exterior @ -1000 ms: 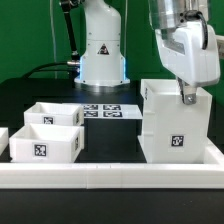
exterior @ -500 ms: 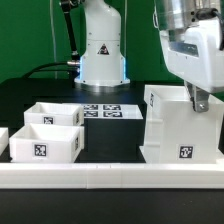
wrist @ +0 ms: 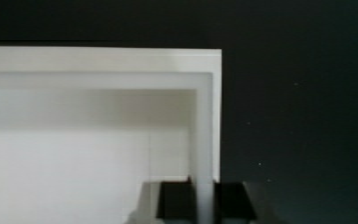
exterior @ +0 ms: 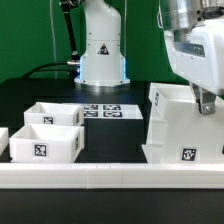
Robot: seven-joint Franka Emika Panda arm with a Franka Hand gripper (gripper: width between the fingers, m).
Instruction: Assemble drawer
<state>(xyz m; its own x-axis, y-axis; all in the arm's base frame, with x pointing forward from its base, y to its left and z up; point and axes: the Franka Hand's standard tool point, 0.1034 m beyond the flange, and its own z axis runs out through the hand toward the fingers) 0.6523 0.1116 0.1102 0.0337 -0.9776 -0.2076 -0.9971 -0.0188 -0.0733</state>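
White hollow shell (exterior: 180, 125), at the bench's (exterior: 30, 95) three o'clock, has one wall pinched in the closed claw (exterior: 206, 104).

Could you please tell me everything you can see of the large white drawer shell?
The shell is a large, cube-like hollow box of smooth white plastic, open on top, upright on the black table at the exterior view's right, just behind the front rail. Black-and-white square tags show on two faces. The gripper is shut on its upper wall, a finger either side, as the wrist view shows. The trays sit apart from it.
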